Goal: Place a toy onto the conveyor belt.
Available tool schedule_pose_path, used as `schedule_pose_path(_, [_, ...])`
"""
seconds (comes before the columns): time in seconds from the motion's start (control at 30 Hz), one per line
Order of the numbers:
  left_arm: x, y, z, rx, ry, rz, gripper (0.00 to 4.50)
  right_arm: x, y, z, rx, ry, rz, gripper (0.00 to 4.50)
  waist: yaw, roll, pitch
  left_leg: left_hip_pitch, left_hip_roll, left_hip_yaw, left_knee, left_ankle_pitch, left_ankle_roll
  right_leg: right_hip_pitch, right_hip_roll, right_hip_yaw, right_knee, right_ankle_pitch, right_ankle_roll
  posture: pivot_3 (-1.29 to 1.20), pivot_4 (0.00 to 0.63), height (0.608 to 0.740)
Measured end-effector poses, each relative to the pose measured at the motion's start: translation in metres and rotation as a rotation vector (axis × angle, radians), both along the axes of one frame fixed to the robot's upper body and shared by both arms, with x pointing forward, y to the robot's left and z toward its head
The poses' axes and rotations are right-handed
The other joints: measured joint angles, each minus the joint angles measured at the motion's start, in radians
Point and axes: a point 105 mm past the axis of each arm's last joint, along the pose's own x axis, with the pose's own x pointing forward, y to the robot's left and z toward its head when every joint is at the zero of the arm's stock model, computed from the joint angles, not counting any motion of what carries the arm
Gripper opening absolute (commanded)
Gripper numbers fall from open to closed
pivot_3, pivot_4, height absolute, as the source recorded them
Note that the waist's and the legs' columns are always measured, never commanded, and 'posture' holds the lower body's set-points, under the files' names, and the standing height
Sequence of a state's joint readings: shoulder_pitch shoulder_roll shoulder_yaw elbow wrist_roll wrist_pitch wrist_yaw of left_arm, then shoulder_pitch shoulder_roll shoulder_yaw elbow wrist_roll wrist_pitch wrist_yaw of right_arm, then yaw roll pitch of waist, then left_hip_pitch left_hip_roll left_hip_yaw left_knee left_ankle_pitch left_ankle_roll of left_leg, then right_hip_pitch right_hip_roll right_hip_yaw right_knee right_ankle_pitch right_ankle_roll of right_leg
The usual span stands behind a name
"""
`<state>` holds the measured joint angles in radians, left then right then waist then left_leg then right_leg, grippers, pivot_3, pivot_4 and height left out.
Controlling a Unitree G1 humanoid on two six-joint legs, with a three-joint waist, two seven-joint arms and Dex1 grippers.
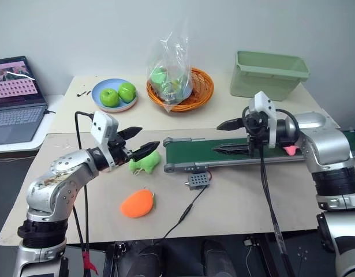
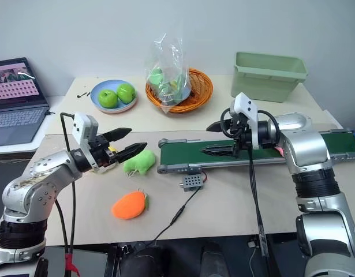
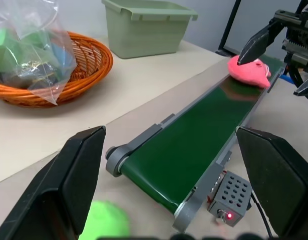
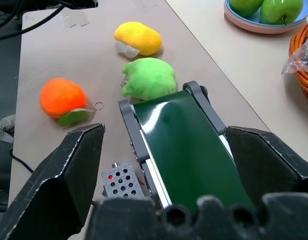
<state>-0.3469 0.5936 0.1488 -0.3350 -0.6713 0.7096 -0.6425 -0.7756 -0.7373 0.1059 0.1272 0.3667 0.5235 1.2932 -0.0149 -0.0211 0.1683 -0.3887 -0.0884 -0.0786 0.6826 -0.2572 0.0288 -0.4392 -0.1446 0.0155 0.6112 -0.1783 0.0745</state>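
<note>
Both arms reach inward at mid-frame, the left gripper (image 1: 138,142) and right gripper (image 1: 229,137) spread and empty, while the toy (image 3: 248,71) lies on the conveyor belt (image 1: 223,154), mostly hidden behind the right forearm.

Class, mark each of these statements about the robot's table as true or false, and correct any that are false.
1. The pink toy lies on the conveyor belt. True.
2. The left gripper is shut on the green plush. False: its fingers are open and hold nothing.
3. The blue plate holds two green apples. True.
4. The orange plush sits in the wicker basket. False: it lies on the table, near the robot; the basket holds a plastic bag.
5. The right gripper is open. True.
</note>
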Motion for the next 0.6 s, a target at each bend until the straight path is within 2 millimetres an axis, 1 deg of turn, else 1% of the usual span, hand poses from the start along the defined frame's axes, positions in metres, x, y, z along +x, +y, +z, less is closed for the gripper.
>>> schedule_pose_path(0.3, [0.002, 0.000, 0.007, 0.009, -0.022, -0.003, 4.42, 0.001, 0.006, 0.000, 0.019, -0.013, 0.013, 4.50, 0.000, 0.000, 0.000, 0.000, 0.000, 0.000, 0.000, 0.000, 0.000, 0.000, 0.000, 0.000, 0.000, 0.000, 0.000, 0.00, 0.150, 0.740])
schedule_pose_path(0.6, [0.003, 0.002, 0.006, 0.018, -0.018, 0.003, 4.42, 0.001, 0.011, -0.001, 0.033, -0.016, 0.019, 4.50, 0.001, 0.000, 0.000, 0.000, 0.000, 0.000, 0.000, 0.000, 0.000, 0.000, 0.000, 0.000, 0.000, 0.000, 0.000, 0.00, 0.150, 0.740])
